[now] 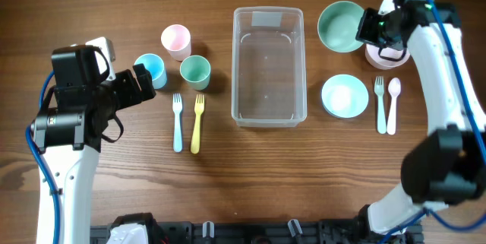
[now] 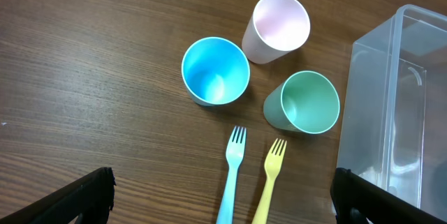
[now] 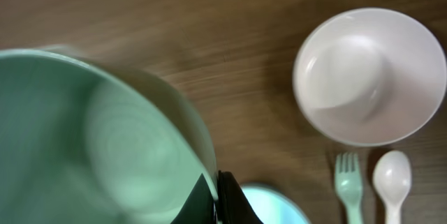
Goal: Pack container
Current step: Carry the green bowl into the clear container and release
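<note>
The clear plastic container (image 1: pixel 269 68) stands empty mid-table; its corner shows in the left wrist view (image 2: pixel 398 105). My right gripper (image 1: pixel 370 27) is shut on the rim of the green bowl (image 1: pixel 339 26), which fills the left part of the right wrist view (image 3: pixel 98 140), held off the table right of the container. My left gripper (image 1: pixel 140 84) is open and empty, above a blue cup (image 2: pixel 215 70), a pink cup (image 2: pixel 279 25), a green cup (image 2: pixel 307 102), a blue fork (image 2: pixel 232 175) and a yellow fork (image 2: pixel 269 182).
A pink bowl (image 3: pixel 370 74) sits at the far right under my right arm. A light blue bowl (image 1: pixel 344 96), a mint fork (image 1: pixel 380 103) and a pink spoon (image 1: pixel 392 103) lie right of the container.
</note>
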